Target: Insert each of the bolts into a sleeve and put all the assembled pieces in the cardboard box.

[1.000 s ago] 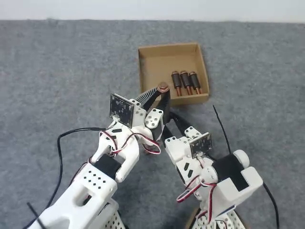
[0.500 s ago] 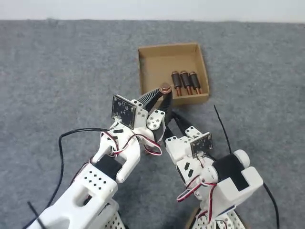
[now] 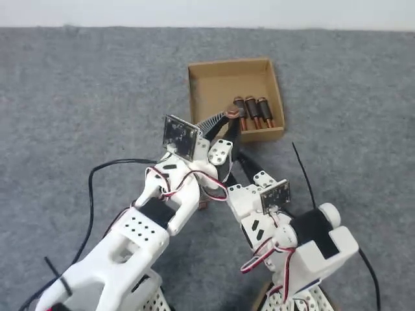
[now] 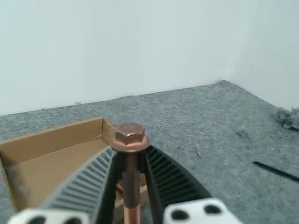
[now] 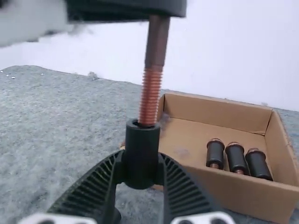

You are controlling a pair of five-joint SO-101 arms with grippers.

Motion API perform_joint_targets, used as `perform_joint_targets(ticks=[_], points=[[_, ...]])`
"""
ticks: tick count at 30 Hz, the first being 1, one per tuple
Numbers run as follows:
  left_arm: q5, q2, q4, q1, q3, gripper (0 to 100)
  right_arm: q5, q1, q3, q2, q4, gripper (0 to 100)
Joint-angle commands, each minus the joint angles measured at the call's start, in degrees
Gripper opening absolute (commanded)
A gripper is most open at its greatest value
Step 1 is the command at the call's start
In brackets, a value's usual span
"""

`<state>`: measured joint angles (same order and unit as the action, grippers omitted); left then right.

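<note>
In the box, high view: I count three assembled pieces (image 3: 253,111) lying side by side against the near wall of the box (image 3: 227,63). I judge that share done.
Bolt, high view: a fourth bolt (image 3: 231,112) stands head-up, pinched in the left end effector (image 3: 227,120). It appears over the box's near side, though its height makes the true spot hard to judge.
Hidden, high view: the left arm (image 3: 149,220) covers the sleeve. I can't tell whether loose parts lie under the arms on the desk (image 3: 78,84).
Grip, left wrist view: the left end effector (image 4: 128,158) is closed narrow on the bolt (image 4: 128,136) just under its head, with the box (image 4: 51,140) behind.
Cut off, left wrist view: the lower shank runs out of frame.
Sleeve, right wrist view: the right end effector (image 5: 141,163) clamps the sleeve (image 5: 141,144) upright beside the box (image 5: 219,112), where the three pieces (image 5: 236,157) rest.
Insertion, right wrist view: the bolt (image 5: 150,93) has its threaded tip just inside the sleeve's mouth, and most of the shank is outside.
Left to do: I judge this bolt must be seated fully and the piece then boxed.
Unclear, right wrist view: I cannot tell how deep the tip sits.
</note>
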<state>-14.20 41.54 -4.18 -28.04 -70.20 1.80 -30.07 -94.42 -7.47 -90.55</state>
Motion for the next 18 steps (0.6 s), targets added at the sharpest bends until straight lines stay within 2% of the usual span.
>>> perform_joint_targets(ticks=[1, 8, 18], points=[[-0.3, 1.2, -0.9, -0.3, 1.1, 1, -1.0, 0.6, -1.6, 3.2, -2.1, 0.6], [-0.3, 11.3, -0.8, -0.4, -7.1, 1, -1.0, 0.7, -1.6, 3.2, -2.2, 0.6], [-0.3, 12.0, 1.1, -0.2, -8.7, 1, -1.0, 0.7, -1.6, 3.1, -2.2, 0.6]])
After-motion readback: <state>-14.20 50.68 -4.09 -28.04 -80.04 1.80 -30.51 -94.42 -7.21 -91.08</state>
